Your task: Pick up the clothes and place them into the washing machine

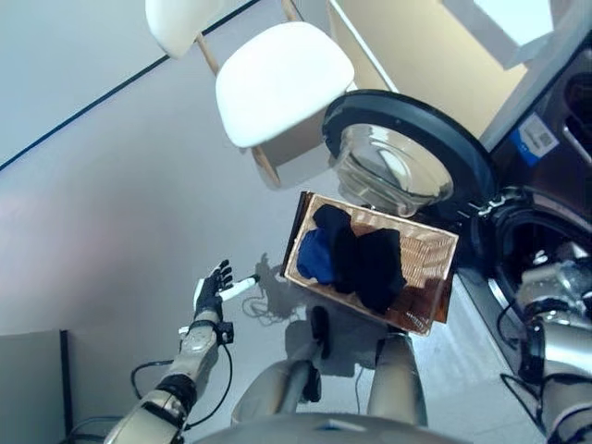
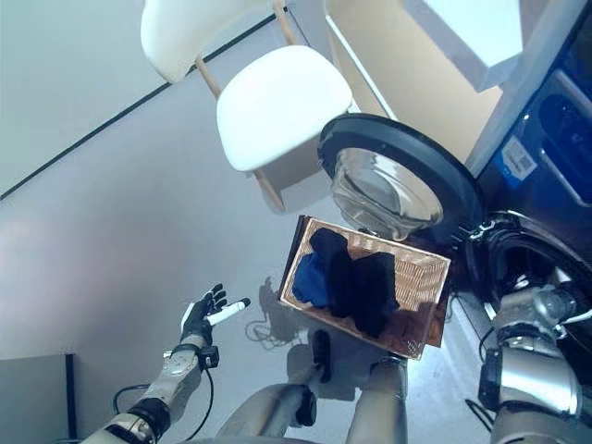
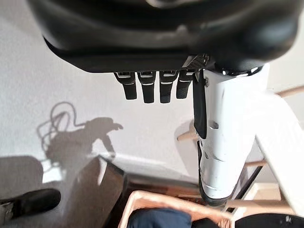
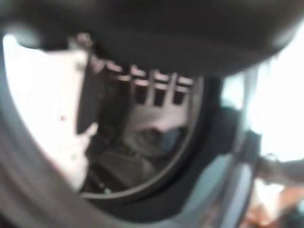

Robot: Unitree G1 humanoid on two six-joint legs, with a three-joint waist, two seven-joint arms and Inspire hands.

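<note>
Two dark clothes in basket | left hand apart, open

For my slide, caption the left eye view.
Wicker basket of dark clothes beside the open washing machine; left hand open.

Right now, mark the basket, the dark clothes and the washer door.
basket (image 1: 433, 248), left eye view, bare woven wall.
dark clothes (image 1: 375, 268), left eye view, middle of pile.
washer door (image 1: 388, 171), left eye view, glass bowl.
</note>
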